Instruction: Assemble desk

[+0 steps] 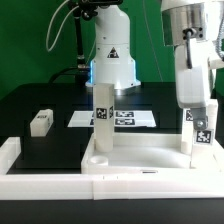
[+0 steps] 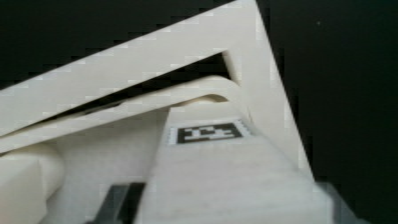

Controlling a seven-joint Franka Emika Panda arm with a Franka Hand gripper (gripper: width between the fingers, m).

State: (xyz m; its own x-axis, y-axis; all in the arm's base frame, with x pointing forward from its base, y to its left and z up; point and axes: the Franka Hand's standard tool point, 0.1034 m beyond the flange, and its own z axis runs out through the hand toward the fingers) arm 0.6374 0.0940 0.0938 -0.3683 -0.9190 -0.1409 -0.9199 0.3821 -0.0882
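Desk panel [image 1: 140, 168] is lying flat on the black table [image 1: 60, 125], pushed against the long white bar [image 1: 60, 186] that is edging the table's near side; all positions below are being given relative to this panel. One leg block [image 1: 101, 125] is standing upright in the panel's corner socket toward the exterior view's left, showing a square tag near its middle. A second leg block [image 1: 199, 135] is standing upright at the panel's corner toward the exterior view's right, also showing a tag. The gripper [image 1: 192, 100] is sitting directly above this second block with its jaws partly spread and pinching the block's upper end. A third leg block [image 1: 40, 122] is lying loose on the table, well apart from the panel toward the exterior view's left. The marker board [image 1: 125, 119] is lying flat behind the panel, near the robot base. In the wrist view, the held leg block [image 2: 222, 170] is filling the foreground with its tag facing the camera, and the panel's raised rim [image 2: 160, 62] is running diagonally beyond it.
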